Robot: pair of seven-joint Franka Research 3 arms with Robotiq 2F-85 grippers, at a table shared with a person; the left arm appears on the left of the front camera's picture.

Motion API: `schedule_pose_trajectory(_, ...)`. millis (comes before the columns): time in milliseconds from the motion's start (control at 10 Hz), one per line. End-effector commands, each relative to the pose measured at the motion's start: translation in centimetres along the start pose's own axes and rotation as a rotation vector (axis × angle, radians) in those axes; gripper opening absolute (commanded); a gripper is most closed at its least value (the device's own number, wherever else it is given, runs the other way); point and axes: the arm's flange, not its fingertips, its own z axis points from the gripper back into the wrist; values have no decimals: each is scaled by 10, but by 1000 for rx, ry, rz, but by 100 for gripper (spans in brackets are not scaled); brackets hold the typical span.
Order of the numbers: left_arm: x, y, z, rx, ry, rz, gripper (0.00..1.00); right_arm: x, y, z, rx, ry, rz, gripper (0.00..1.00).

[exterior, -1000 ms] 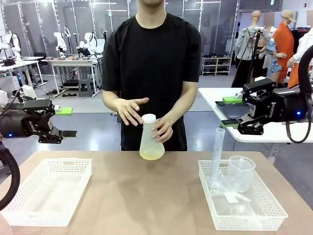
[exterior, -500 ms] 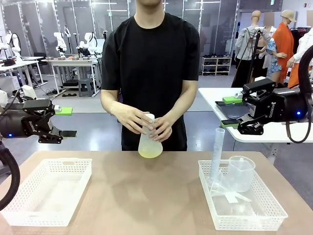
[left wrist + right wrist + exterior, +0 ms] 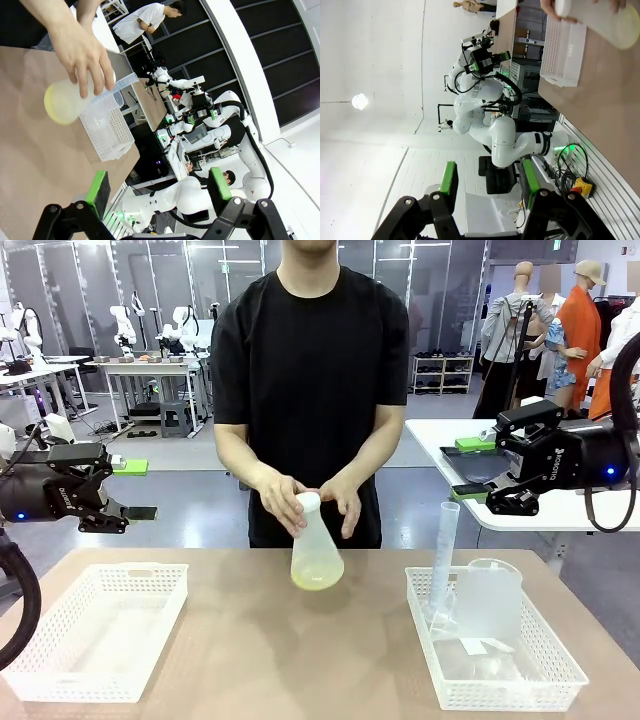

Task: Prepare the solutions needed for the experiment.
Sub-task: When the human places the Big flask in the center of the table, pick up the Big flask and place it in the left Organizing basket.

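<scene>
The solutions show as a shallow pale yellow-green layer in a frosted conical flask [image 3: 316, 558]. The person holds the flask tilted by its neck in both hands, just above the far middle of the table. My left gripper [image 3: 135, 490] hangs open in the air at the far left, well clear of the flask. At the right, my right gripper [image 3: 470, 468] is also raised, its jaws apart and holding nothing. In the left wrist view the flask [image 3: 65, 100] lies under the person's hand [image 3: 85, 55], far beyond my open left gripper [image 3: 158, 185]. The right wrist view has the flask [image 3: 615, 22] at its top right corner, far from my right gripper [image 3: 490, 181].
A white mesh basket [image 3: 100, 625] lies at the table's left with nothing in it. A second basket [image 3: 560, 675] at the right holds a tall clear measuring cylinder [image 3: 443, 560] and a clear beaker [image 3: 490, 600]. Bare tabletop lies between the baskets.
The person has taken the flask by the neck, tilted it and shifted it slightly to the right. Neither arm has moved.
</scene>
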Motion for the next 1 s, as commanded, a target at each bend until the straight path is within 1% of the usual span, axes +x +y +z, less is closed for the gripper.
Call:
schedule_pose_trajectory(0, 0, -1, -3, -6, 0, 0, 100, -1, 0, 1, 5, 6, 2, 63)
schedule_pose_trajectory(900, 0, -1, -3, -6, 0, 0, 100, -1, 0, 1, 5, 6, 2, 63)
